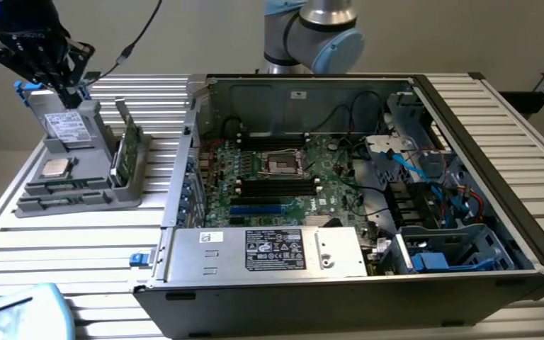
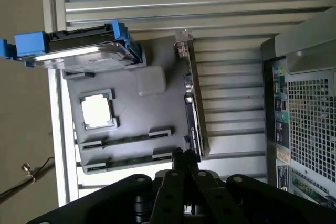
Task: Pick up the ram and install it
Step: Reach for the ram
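Ram (image 2: 192, 106) stands on its long edge in a low slot along the grey holder's (image 2: 131, 119) front edge. It sits upright, likely so its top edge is free to pinch. Claw (image 2: 185, 157) fingers are together and empty, hovering above the grey holder; contact looks unlikely but is hard to tell. Ram shows edge-on, so chips and label are unreadable and its lower edge is sunk in the slot. Black motherboard slots (image 1: 274, 188) look unfilled.
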Motion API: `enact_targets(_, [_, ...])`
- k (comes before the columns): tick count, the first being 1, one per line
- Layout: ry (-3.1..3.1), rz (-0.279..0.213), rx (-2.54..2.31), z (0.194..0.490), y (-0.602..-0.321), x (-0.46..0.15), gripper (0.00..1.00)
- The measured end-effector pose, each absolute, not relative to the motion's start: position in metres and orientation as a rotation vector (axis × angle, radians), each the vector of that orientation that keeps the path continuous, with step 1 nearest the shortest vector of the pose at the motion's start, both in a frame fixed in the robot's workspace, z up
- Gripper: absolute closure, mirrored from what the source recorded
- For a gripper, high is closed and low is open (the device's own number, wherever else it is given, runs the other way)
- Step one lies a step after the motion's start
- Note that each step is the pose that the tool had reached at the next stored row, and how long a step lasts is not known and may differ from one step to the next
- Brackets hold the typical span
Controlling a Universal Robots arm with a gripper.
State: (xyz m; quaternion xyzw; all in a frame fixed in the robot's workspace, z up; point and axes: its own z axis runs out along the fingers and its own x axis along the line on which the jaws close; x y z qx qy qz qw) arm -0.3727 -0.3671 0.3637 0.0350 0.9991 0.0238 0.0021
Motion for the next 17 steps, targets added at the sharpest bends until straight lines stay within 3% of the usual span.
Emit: enact_targets(17, [3.185, 0.052, -0.040, 0.364, -0.367, -0.401, 0.89])
